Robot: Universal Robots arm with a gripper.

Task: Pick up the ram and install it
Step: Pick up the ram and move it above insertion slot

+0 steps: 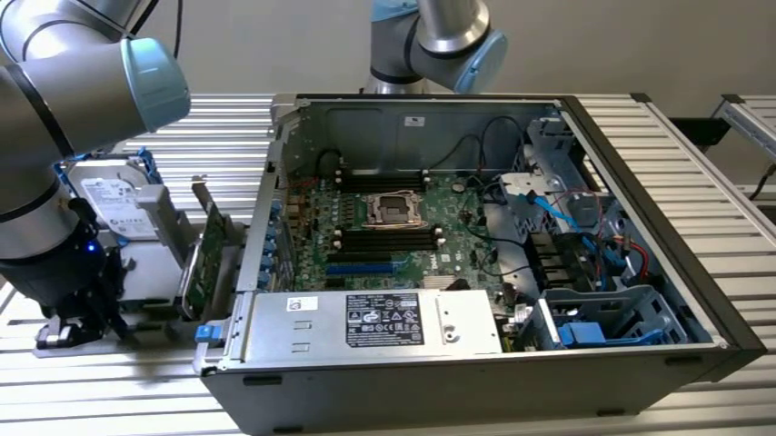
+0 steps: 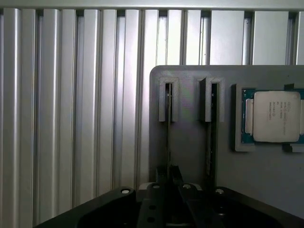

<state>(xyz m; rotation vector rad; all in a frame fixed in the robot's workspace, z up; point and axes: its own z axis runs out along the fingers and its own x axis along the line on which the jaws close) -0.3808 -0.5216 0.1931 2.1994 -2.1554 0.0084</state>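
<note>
You are seeing the tool (image 2: 168,175) sitting low over the grey holder (image 2: 251,183), at the middle of the ram (image 2: 168,137). The tool's black body is bracketing the stick, and the ram's thin edge is running straight out from under its middle. You cannot tell whether the tool is already clamping the ram or only closing in around it.

The ram is standing on its long edge in a slot of the holder, with its far end sitting between two small grey posts. You are viewing it edge-on, so it is showing as a thin dark line and its faces and chips are hidden.

A second stick (image 2: 211,142) is standing in the parallel slot just beside it, apart from the tool. A CPU (image 2: 276,116) is lying flat in a pocket on the holder's other side. The holder is resting on the slatted metal counter (image 2: 71,118).

In the exterior view, the tool (image 1: 73,329) is hanging down at the exterior view's left, well apart from the open case (image 1: 424,395). A card (image 1: 209,259) is standing upright between the tool and the case.
</note>
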